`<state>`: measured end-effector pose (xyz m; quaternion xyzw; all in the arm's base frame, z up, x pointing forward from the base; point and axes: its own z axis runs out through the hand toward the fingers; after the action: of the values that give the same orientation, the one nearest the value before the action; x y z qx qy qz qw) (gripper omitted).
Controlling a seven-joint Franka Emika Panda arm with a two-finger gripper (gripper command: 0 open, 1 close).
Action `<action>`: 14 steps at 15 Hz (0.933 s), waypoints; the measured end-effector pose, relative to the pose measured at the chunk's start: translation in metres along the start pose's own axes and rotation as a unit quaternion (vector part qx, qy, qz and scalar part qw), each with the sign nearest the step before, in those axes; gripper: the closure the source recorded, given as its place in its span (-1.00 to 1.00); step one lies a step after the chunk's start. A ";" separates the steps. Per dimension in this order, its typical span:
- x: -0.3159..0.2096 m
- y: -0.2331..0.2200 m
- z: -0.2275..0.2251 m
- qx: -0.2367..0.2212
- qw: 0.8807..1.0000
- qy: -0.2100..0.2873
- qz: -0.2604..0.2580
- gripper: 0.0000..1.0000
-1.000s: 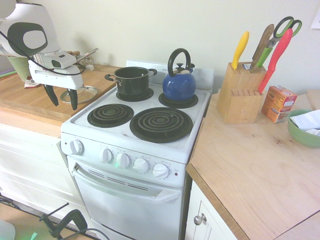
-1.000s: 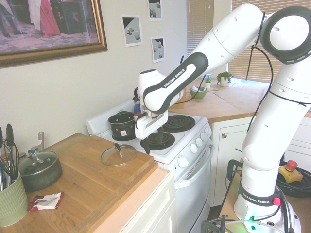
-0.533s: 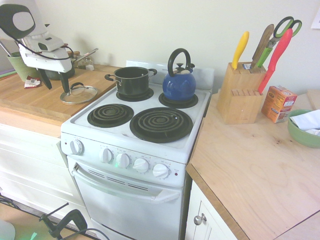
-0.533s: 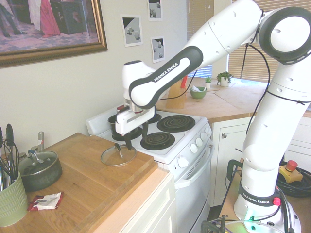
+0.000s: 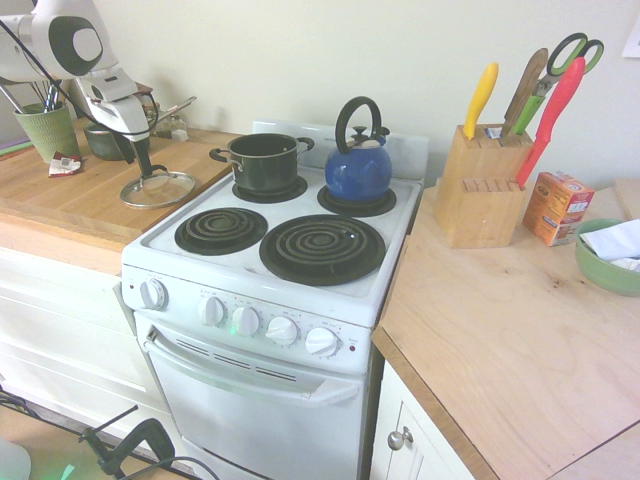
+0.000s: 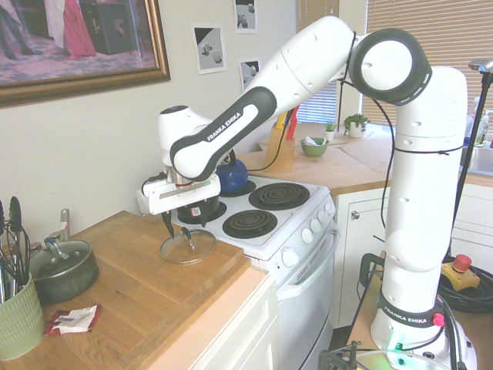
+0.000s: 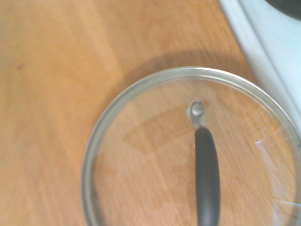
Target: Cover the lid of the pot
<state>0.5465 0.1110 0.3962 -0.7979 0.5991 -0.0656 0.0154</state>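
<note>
Glass lid [image 5: 177, 193] with dark handle [image 7: 207, 174] on wooden bench [image 6: 123, 262], beside stove [image 5: 270, 300]. Fingers [image 6: 168, 224] apart, above lid. Black pot [image 5: 264, 165] uncovered on far left burner [image 5: 290, 190].

Blue kettle [image 5: 359, 174]; green bowl [image 5: 612, 262]; black pot [image 5: 264, 165].

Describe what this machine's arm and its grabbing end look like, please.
The arm is glossy white with rounded segments, dark grey rings and bands lettered FRANKA EMIKA, and thin black cables outside. Its gripper has a white, boxy body and two slim black fingers.
</note>
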 end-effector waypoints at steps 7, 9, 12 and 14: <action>0.018 -0.011 0.017 -0.010 1.000 0.006 0.026 -1.00; 0.019 -0.014 0.026 -0.015 1.000 0.005 0.027 1.00; 0.025 -0.017 0.032 -0.012 0.999 0.007 0.030 1.00; 0.026 -0.018 0.032 -0.009 0.999 0.008 0.031 1.00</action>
<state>0.5747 0.0892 0.3689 -0.7783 0.6245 -0.0658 0.0058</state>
